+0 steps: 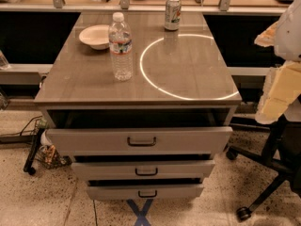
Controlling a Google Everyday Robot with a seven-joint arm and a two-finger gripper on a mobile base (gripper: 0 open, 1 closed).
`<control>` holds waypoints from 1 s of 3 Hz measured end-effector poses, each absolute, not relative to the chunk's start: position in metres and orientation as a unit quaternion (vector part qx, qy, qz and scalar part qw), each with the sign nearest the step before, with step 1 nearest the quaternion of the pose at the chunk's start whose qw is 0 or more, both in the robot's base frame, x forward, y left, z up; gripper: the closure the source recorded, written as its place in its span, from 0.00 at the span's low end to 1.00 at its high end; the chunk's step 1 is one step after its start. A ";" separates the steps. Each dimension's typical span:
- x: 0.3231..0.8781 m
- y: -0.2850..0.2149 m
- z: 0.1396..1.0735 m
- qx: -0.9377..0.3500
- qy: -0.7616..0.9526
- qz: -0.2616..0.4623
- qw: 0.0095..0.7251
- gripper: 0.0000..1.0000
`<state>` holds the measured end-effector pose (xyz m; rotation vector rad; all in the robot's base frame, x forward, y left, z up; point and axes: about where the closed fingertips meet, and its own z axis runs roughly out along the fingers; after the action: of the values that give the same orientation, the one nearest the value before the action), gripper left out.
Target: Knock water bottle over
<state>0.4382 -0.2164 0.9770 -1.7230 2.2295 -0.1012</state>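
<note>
The water bottle (pixel 121 47) is clear ribbed plastic with a white cap and a narrow coloured label band. It stands upright on the left half of the grey cabinet top (pixel 188 74), just in front of a white bowl. My gripper (pixel 280 94) shows as cream and white parts at the right edge of the camera view. It is beyond the cabinet's right side, well away from the bottle and touching nothing on the top.
A white bowl (pixel 95 36) sits behind the bottle at the back left. A silver-green soda can (pixel 172 13) stands at the back centre. The three drawers (pixel 141 141) below are partly pulled out. A black office chair base (pixel 263 182) stands at the lower right. Cables lie on the floor at the left.
</note>
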 end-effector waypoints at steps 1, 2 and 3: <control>0.438 -0.216 0.977 -0.603 0.780 -0.035 0.160 0.00; 0.470 -0.186 0.962 -0.618 0.762 -0.004 0.192 0.00; 0.538 -0.112 0.939 -0.641 0.723 0.058 0.249 0.00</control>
<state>0.5378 -0.1117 0.9394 -1.7470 1.9702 0.1586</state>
